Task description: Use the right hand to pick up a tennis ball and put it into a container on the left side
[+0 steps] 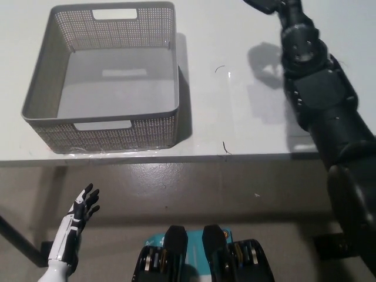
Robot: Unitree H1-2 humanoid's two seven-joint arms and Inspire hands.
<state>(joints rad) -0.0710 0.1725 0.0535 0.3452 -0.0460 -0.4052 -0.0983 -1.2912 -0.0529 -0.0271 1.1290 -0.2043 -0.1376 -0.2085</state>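
Grey perforated plastic basket [100, 126] on white table [235, 123]: we see nothing inside.
Black right hand [267, 4] cropped at top edge, grasp undeterminable; tennis ball not visible; white left hand [82, 211] splayed, lower left.

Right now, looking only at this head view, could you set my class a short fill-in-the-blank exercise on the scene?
1. The grey mesh basket stands on the white table and holds ____.
2. The basket sits on the ____ side of the picture.
3. The black right arm reaches up and out of the picture at its ____ edge.
4. The white left hand rests ____ the table's front edge, fingers apart.

Missing words: nothing; left; top; below
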